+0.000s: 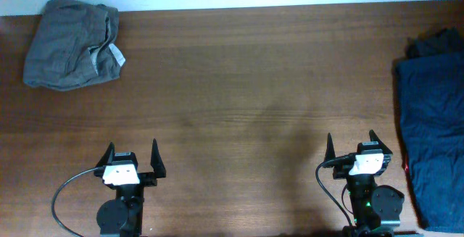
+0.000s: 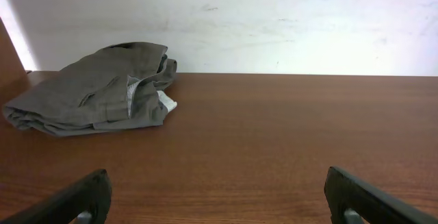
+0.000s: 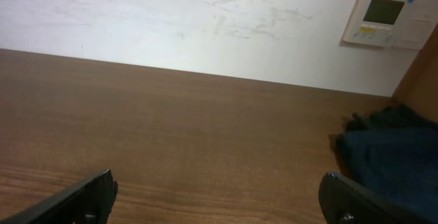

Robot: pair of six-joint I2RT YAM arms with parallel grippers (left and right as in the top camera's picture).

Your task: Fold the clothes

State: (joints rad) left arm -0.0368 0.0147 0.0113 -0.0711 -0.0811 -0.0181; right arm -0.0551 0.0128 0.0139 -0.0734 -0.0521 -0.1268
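The grey garment (image 1: 71, 43) lies folded in a compact bundle at the far left corner of the table, its small white label showing at its right side. It also shows in the left wrist view (image 2: 96, 90), far ahead and to the left. My left gripper (image 1: 132, 152) is open and empty near the front edge, far from the garment; its fingertips frame the left wrist view (image 2: 217, 190). My right gripper (image 1: 350, 143) is open and empty at the front right (image 3: 217, 186).
Dark navy-blue garments (image 1: 433, 132) lie stacked along the right edge of the wooden table (image 1: 246, 99), and show in the right wrist view (image 3: 390, 152). A white wall panel (image 3: 383, 17) hangs on the back wall.
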